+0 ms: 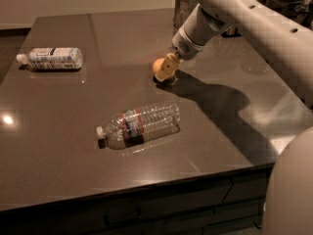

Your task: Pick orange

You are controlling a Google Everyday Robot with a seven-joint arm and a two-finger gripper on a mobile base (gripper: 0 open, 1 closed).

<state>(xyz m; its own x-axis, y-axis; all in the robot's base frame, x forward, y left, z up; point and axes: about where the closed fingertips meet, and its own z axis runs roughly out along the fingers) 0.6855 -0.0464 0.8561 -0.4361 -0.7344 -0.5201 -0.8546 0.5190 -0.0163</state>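
Note:
The orange (157, 65) is a small round yellow-orange fruit on the dark table, a little right of the middle. My gripper (164, 72) reaches down from the upper right on the white arm (234, 13). Its tan tip sits right against the orange's right side and covers most of the fruit. Only the orange's left edge shows.
A clear plastic bottle (139, 124) lies on its side in front of the orange. A white-labelled bottle (51, 58) lies at the far left. A metal container (183, 9) stands at the back behind the arm. The table's front edge (146, 185) is near.

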